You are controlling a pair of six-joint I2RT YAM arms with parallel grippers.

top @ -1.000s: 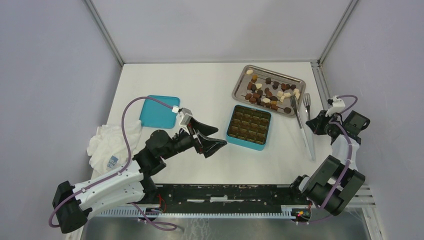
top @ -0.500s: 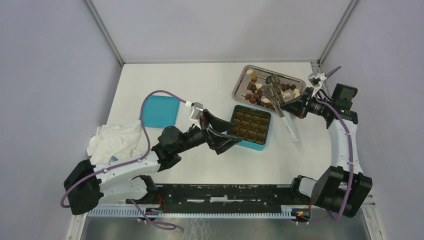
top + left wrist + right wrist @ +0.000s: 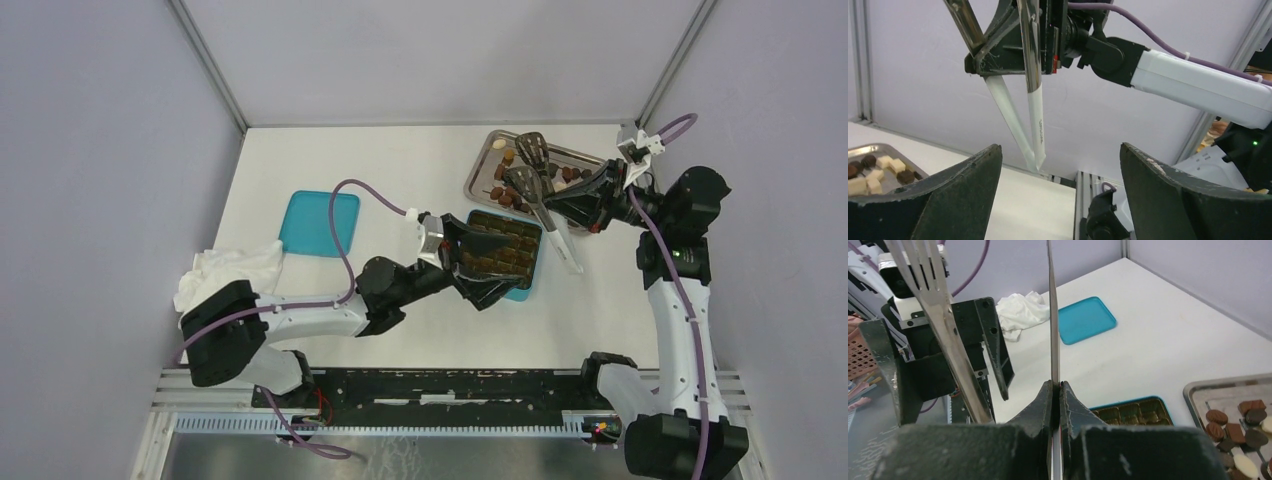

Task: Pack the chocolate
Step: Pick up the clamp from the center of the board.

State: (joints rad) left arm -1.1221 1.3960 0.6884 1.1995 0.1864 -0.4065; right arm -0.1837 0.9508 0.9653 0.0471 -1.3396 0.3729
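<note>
Small dark, light brown and cream chocolate pieces (image 3: 518,182) lie in a steel tray (image 3: 592,160) at the back right; they also show in the right wrist view as chocolate (image 3: 1235,432) and in the left wrist view as chocolate (image 3: 878,167). The teal box (image 3: 527,290) with its brown gridded insert sits in front of the tray. My left gripper (image 3: 503,268) hangs open over the box's near-left part with nothing between its fingers (image 3: 965,182). My right gripper (image 3: 580,208) is shut on one arm of the long metal tweezers (image 3: 1053,315), lifted off the table, heads over the tray.
A teal lid (image 3: 320,222) lies flat at mid-left, with a crumpled white cloth (image 3: 228,278) near it at the table's left edge. The tweezers' white ends (image 3: 568,260) hang just right of the box. The enclosure walls close off the back and sides.
My right gripper has lifted the tweezers off the table and swung them left over the tray. My left arm has reached right, its open gripper now over the teal box.
</note>
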